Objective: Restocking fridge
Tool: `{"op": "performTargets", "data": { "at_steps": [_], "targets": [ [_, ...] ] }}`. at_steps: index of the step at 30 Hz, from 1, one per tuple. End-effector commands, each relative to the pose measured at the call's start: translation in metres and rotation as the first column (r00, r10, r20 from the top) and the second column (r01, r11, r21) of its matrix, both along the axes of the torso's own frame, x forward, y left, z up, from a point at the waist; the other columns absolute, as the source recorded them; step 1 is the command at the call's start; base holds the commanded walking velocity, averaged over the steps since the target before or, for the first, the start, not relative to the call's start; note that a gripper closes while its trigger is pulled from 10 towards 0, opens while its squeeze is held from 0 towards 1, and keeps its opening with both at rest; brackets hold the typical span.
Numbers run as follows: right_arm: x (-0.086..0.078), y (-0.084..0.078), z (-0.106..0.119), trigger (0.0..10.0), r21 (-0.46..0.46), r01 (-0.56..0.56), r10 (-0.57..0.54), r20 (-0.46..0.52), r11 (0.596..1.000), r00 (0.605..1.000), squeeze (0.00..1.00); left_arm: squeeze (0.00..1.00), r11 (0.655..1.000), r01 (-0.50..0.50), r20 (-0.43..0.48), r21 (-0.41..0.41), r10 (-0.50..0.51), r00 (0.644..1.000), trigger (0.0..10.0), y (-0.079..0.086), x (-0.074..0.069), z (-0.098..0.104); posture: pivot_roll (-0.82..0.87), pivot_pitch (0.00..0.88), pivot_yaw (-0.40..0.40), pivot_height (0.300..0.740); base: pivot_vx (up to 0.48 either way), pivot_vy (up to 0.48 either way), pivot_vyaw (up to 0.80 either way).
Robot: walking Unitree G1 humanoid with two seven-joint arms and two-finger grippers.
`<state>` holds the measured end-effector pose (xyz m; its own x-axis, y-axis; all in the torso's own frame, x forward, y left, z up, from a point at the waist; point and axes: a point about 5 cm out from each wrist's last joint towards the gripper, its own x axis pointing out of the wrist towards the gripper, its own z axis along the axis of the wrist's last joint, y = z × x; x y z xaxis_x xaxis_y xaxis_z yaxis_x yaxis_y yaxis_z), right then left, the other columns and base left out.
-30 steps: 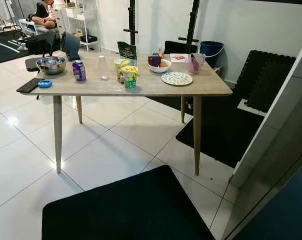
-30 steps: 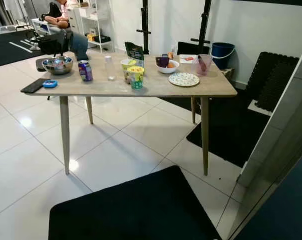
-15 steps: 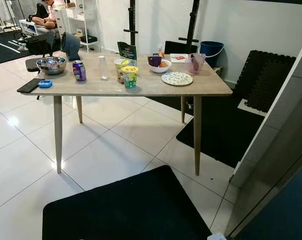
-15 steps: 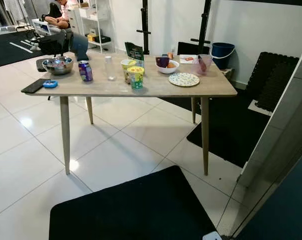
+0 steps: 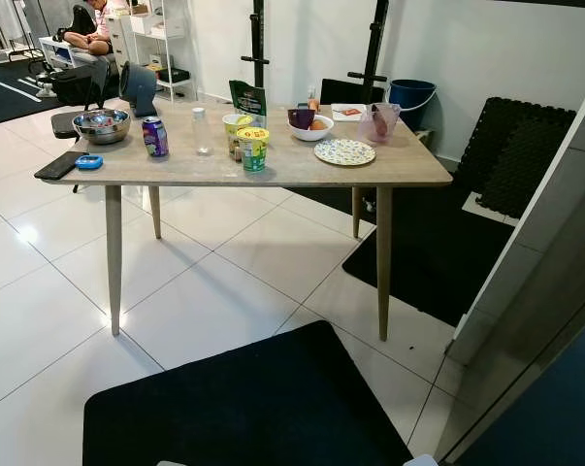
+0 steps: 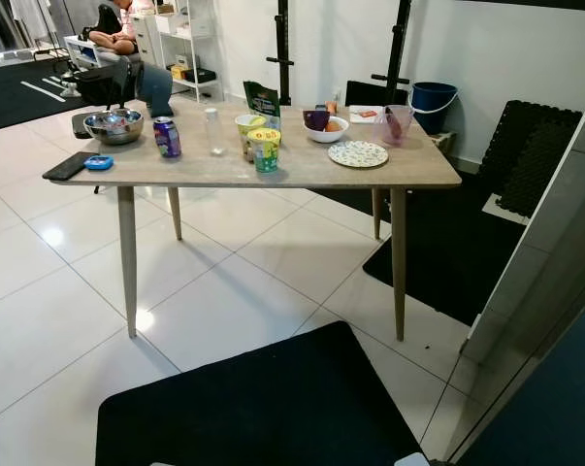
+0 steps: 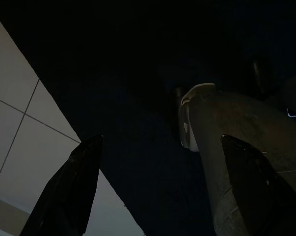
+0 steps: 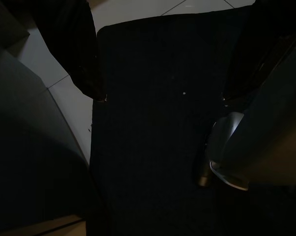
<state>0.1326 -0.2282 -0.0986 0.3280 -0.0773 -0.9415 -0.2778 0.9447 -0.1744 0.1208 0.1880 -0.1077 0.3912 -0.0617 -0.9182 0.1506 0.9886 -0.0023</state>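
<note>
Groceries for the fridge stand on the wooden worktop (image 5: 302, 167) across the tiled floor: a purple drink can (image 5: 154, 137), a clear bottle (image 5: 202, 132) and two noodle cups (image 5: 252, 149), grouped near a steel bowl (image 5: 101, 125) and a patterned plate (image 5: 344, 151). Judged by look, the can is rigid, light and smooth, best gripped around its middle. Left gripper (image 7: 157, 187) and right gripper (image 8: 160, 93) hang idle over a black mat (image 5: 253, 408), fingers apart and empty.
</note>
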Motion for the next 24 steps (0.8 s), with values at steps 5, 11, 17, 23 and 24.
{"op": "performTargets", "data": {
  "at_steps": [5,11,17,23,24],
  "targets": [
    [-0.0026,-0.0024,-0.0003,10.0,-0.009,-0.005,0.005,-0.004,1.000,1.000,0.00,0.00,1.000,0.004,-0.016,-0.010,-0.005,1.000,10.0,-0.0049,-0.0024,-0.0015,0.00,0.000,-0.022,0.740,0.000,0.000,0.00],
    [-0.0032,-0.0023,-0.0005,10.0,-0.010,-0.007,0.007,-0.008,1.000,1.000,0.00,0.00,0.999,0.037,-0.034,-0.007,-0.037,0.999,10.0,-0.0040,-0.0059,-0.0023,0.00,0.000,-0.018,0.740,0.000,0.000,0.00],
    [-0.0034,-0.0018,-0.0007,10.0,-0.012,-0.009,0.008,-0.008,1.000,1.000,0.00,0.00,0.999,0.047,-0.044,-0.006,-0.047,0.998,10.0,-0.0031,-0.0075,-0.0027,0.00,0.000,-0.015,0.740,0.000,0.000,0.00],
    [-0.0032,-0.0019,-0.0006,10.0,-0.014,-0.014,0.014,-0.005,1.000,1.000,0.00,0.00,0.998,0.056,-0.043,0.002,-0.056,0.998,10.0,-0.0025,-0.0052,-0.0021,0.00,0.000,-0.017,0.740,0.279,0.000,0.00],
    [-0.0031,-0.0019,-0.0006,10.0,-0.015,-0.014,0.014,-0.004,1.000,1.000,0.00,0.00,0.998,0.057,-0.042,0.003,-0.056,0.998,10.0,-0.0030,-0.0042,-0.0019,0.00,0.000,-0.017,0.740,0.349,0.000,0.00]
  ]
}}
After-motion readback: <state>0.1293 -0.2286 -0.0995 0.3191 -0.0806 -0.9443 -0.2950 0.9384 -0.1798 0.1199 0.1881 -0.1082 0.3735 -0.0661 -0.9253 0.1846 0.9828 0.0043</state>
